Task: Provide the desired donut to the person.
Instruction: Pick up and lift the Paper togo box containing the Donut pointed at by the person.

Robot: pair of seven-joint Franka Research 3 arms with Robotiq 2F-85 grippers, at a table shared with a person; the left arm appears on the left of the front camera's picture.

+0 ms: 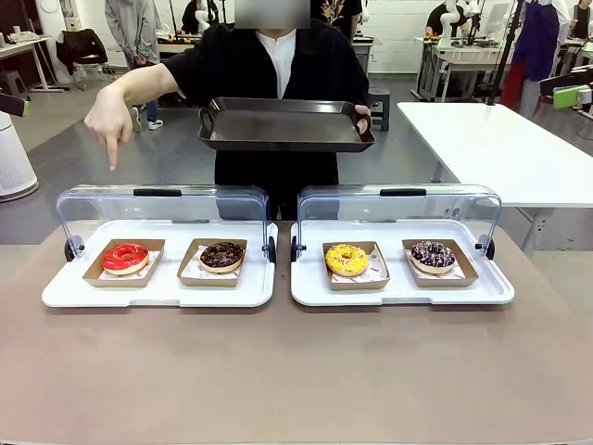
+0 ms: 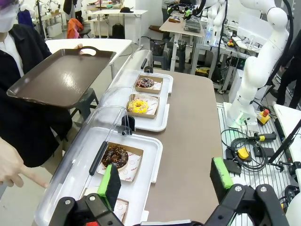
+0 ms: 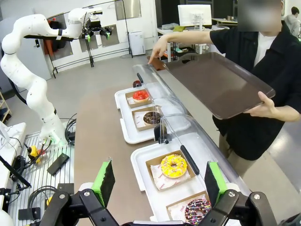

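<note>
The person's hand point(image 1: 113, 125) points at the red donut point(image 1: 125, 258), frame left. Jaws spread wide, the left gripper point(image 2: 165, 176) and right gripper point(image 3: 159, 181) hang well clear of it.

**Odds & ends round the pincers**

Left pincer point(image 2: 165, 178): brown tabletop point(image 2: 188, 141) below & ahead. Two white trays point(image 2: 154, 157) w/ clear domed lids point(image 2: 75, 155) run along its left, one beyond the other. Off the table edge to its right: black cable loops point(image 2: 244, 143), yellow handset point(image 2: 243, 153), yellow box point(image 2: 263, 115) w/ red button. Far ahead: black mesh bin point(image 2: 159, 47), white side table point(image 2: 117, 44).

Right pincer point(image 3: 159, 182): cables point(image 3: 69, 126) & black handset point(image 3: 58, 163) off the table edge to its left.
</note>
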